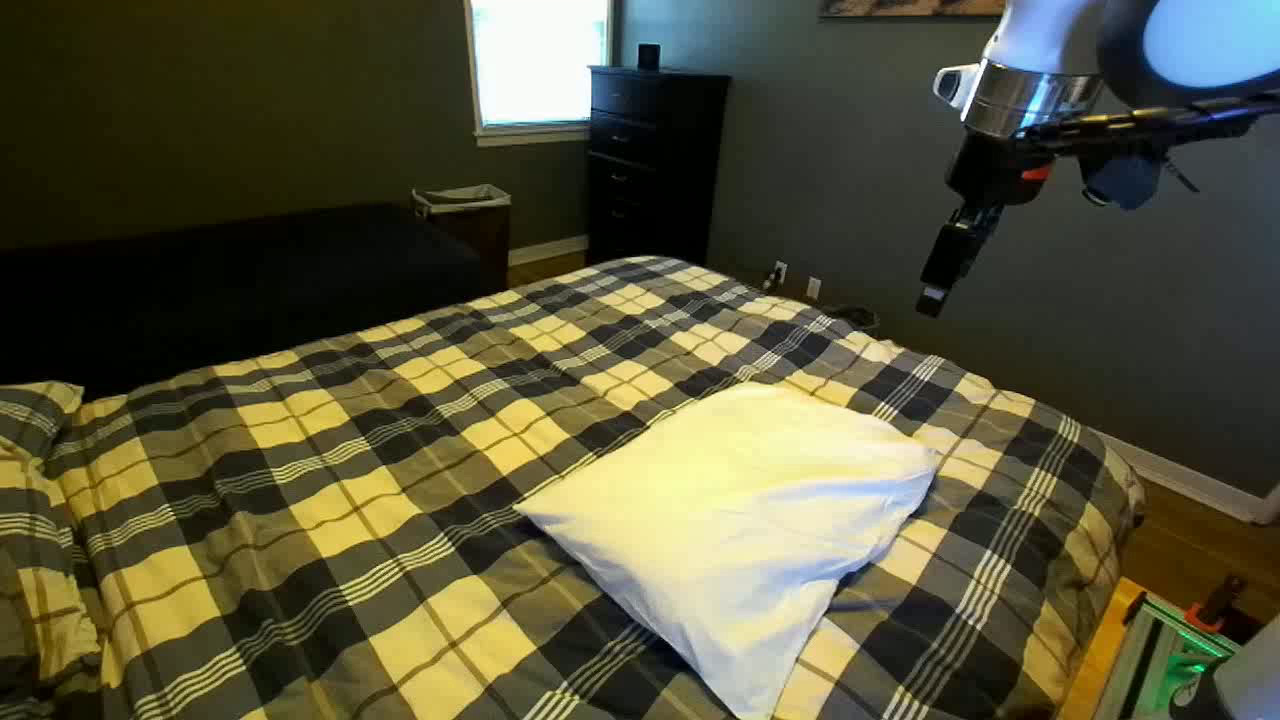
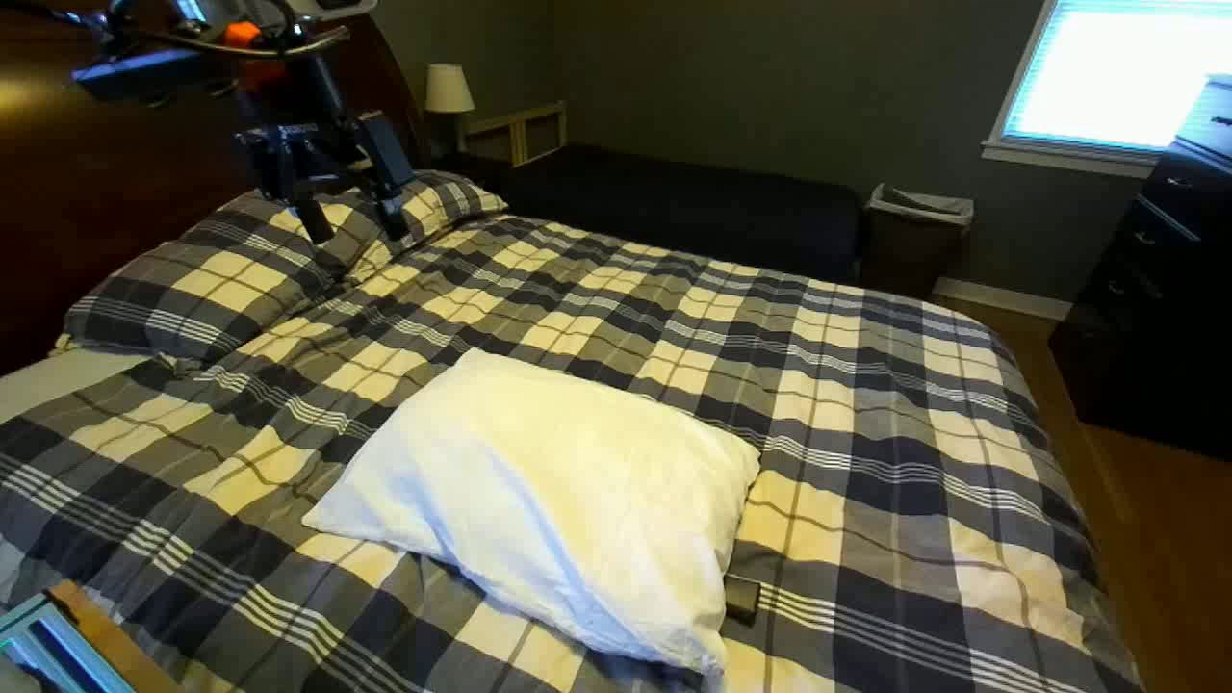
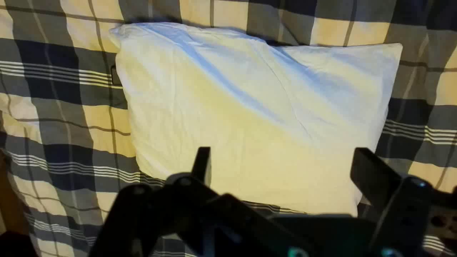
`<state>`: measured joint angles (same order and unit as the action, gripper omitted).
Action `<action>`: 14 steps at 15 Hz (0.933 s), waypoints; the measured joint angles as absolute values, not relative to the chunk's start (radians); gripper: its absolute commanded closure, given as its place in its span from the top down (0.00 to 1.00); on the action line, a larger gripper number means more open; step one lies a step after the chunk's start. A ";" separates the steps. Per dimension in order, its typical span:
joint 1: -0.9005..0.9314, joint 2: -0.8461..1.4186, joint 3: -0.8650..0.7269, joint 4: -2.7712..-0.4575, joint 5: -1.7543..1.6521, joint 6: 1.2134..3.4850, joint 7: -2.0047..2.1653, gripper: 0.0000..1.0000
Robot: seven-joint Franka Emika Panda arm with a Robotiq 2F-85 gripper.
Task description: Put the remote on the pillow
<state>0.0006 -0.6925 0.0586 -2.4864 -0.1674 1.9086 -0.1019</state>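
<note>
The white pillow [image 1: 730,500] lies flat on the checked bed and also shows in an exterior view [image 2: 558,481] and in the wrist view [image 3: 228,107]. The remote is a small dark bar whose end [image 2: 742,598] sticks out from the pillow's edge. The rest of it is hidden by the pillow. In the wrist view that end [image 3: 115,75] shows at the pillow's left edge. My gripper [image 3: 280,157] is open and empty, raised well above the bed with the pillow below it. Its fingers also show in both exterior views [image 1: 932,300] [image 2: 354,226].
Plaid pillows [image 2: 221,269] lie at the wooden headboard [image 2: 58,173]. A dark low bed [image 2: 693,212] stands beyond, with a bin [image 2: 914,241] and a black dresser [image 1: 655,160] near the window. The robot's base frame [image 1: 1150,650] stands at the bed's side.
</note>
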 measured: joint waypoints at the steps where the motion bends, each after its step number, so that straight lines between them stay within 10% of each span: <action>1: 0.001 -0.692 0.059 -2.486 -0.167 1.909 -0.102 1.00; 14: -0.124 -0.529 -0.128 -2.485 -0.147 2.011 0.008 1.00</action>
<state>-0.1243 -0.5288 -0.1283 -2.4853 -0.1467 2.0112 0.0082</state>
